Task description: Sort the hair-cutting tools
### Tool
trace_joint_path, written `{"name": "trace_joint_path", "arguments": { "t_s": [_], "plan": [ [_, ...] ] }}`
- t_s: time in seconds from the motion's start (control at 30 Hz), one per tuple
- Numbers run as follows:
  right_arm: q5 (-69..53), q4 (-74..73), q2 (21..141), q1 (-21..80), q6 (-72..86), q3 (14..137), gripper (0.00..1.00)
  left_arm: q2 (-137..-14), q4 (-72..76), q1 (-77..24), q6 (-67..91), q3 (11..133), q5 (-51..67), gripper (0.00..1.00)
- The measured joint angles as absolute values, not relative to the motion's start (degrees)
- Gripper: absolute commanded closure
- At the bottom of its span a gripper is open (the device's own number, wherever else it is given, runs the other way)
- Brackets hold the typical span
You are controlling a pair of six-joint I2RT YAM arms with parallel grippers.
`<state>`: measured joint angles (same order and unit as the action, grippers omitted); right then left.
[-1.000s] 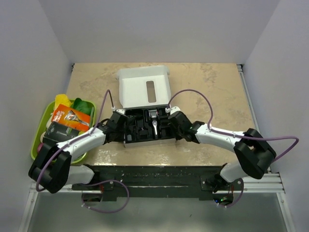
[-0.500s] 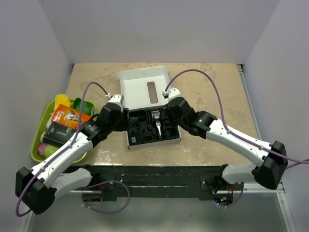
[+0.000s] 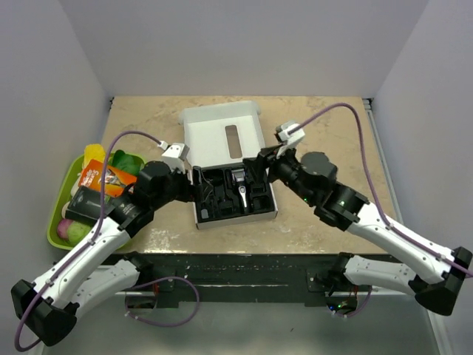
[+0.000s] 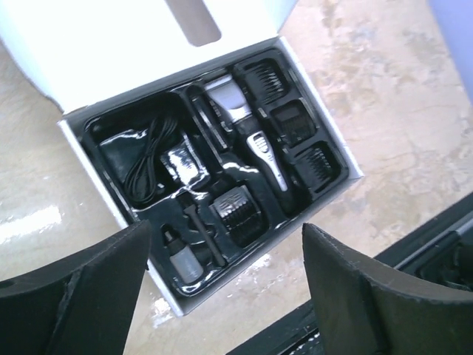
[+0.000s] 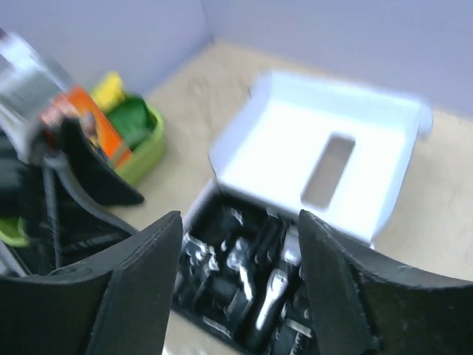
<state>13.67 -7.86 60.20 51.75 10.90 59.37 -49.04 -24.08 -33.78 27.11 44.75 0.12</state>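
Note:
The hair-cutting tools lie in the black insert [image 3: 222, 200] of an open white box [image 3: 222, 137]. The slim clipper [image 4: 251, 140] with its silver head lies along the middle. Comb attachments [image 4: 292, 122] sit in a row on its right, and another [image 4: 238, 214] lies below. The coiled black cord [image 4: 151, 159] is on the left. My left gripper [image 3: 194, 186] hovers open at the box's left side, holding nothing. My right gripper [image 3: 256, 170] hovers open above the box's right side, with the clipper [image 5: 272, 292] seen between its fingers [image 5: 126, 288] from well above.
A green tray [image 3: 58, 214] with colourful packets and fruit stands at the left edge of the table. A small bottle [image 4: 177, 255] and a thin brush [image 4: 203, 233] also lie in the insert. The box lid [image 5: 325, 159] stands open behind. The black rail [image 3: 236, 266] runs along the near edge.
Both grippers have opened and lifted back from the sides of the box. The arms have risen and stretched out. The box now sits slightly further right.

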Motion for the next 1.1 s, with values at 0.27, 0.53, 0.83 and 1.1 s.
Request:
{"name": "trace_joint_path", "arguments": {
  "t_s": [0.27,0.53,0.83,1.1],
  "plan": [
    [12.5,10.0,53.0,51.7,10.7,57.5,0.02,-46.1,-21.0,-33.8,25.4,44.8,4.1,0.0],
    [17.4,-2.8,66.8,51.8,9.8,68.1,0.17,-48.1,-20.7,-33.8,25.4,45.6,4.8,0.0],
    [27.1,-30.0,88.6,51.7,22.0,77.5,0.32,-46.5,-22.3,-33.8,25.4,46.6,4.2,0.01],
    [30.1,-39.7,93.6,51.7,31.4,79.1,0.4,-43.9,-27.8,-33.8,26.3,47.8,1.8,0.0]
  ]
}}
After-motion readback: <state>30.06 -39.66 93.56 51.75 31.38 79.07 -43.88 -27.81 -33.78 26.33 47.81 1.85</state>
